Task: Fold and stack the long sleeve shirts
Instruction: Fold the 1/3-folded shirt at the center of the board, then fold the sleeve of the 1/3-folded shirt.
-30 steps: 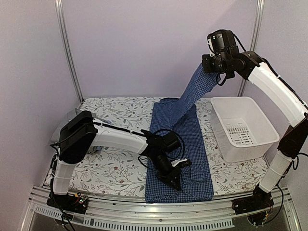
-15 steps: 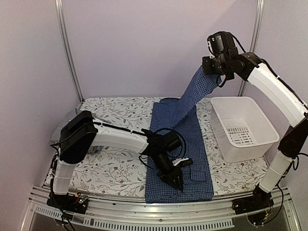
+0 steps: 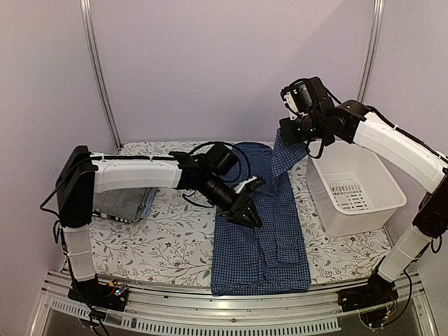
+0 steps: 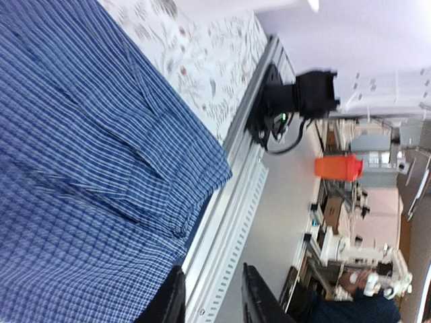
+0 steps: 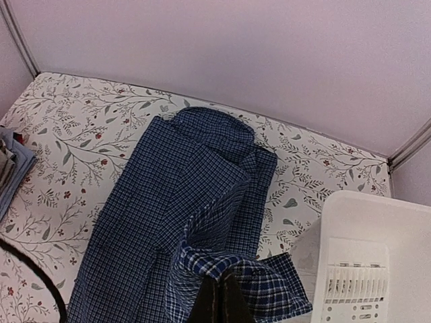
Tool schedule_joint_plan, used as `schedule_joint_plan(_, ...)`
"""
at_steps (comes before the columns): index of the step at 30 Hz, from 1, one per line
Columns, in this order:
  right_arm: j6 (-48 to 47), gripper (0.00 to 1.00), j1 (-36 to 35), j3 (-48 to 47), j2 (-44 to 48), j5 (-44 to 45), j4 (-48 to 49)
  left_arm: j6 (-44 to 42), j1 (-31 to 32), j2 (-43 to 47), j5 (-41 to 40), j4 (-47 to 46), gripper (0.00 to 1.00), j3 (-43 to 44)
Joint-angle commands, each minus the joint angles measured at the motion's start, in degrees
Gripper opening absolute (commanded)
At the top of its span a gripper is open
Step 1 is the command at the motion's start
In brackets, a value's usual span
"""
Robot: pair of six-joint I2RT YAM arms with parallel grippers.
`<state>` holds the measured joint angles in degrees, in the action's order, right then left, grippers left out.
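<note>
A dark blue fine-check shirt (image 3: pixel 262 238) lies lengthwise down the middle of the table, collar at the far end. It also shows in the right wrist view (image 5: pixel 175 202) and the left wrist view (image 4: pixel 74 168). My right gripper (image 3: pixel 292 133) is shut on the shirt's sleeve cuff (image 5: pixel 283 286) and holds it high above the shirt's far right part. My left gripper (image 3: pixel 250 217) is open and empty, well above the shirt's left middle. A pile of folded grey and light blue shirts (image 3: pixel 126 203) lies at the left.
A white plastic basket (image 3: pixel 353 182) stands at the right of the table, close to my right gripper. The floral table cover (image 3: pixel 168 245) shows bare on the left. The table's front metal rail (image 3: pixel 231 301) runs along the near edge.
My right gripper has come down and toward the left with the sleeve, which now hangs short. My left gripper has drawn back from the shirt's near part to its left middle.
</note>
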<state>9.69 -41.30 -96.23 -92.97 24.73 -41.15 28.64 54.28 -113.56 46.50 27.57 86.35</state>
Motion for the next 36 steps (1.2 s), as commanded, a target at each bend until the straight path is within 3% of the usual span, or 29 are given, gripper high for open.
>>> schedule_joint_plan(1, 2.21, 0.00, -3.18, 1.58, 2.40, -5.04, 2.60, 2.22, -8.11, 4.63, -3.62, -3.78, 0.23, -4.09)
schedule_joint_plan(6, 4.41, 0.00, -4.32, 1.80, 1.75, -3.12, 1.55, 1.45, -12.67, 2.11, -5.68, -5.00, 0.16, -4.82)
schedule_joint_plan(11, 4.68, 0.00, -4.32, -2.50, 1.15, 2.83, -0.12, 1.21, -12.89, -4.53, -5.57, -5.58, 0.13, -0.33)
schedule_joint_plan(14, 3.60, 0.00, -4.32, -6.12, 0.28, 5.51, -0.66, 1.00, -12.84, -9.48, -9.01, -4.56, 0.21, 4.59)
schedule_joint_plan(21, 3.20, 0.00, -4.32, -9.19, -0.64, 6.73, -0.69, 3.00, -12.14, -15.76, -25.50, -3.61, 0.35, 14.61)
schedule_joint_plan(36, 2.41, 0.00, -4.32, -13.12, -1.70, 8.35, 0.27, 2.91, -8.63, -24.76, -34.56, -1.56, 0.35, 24.98)
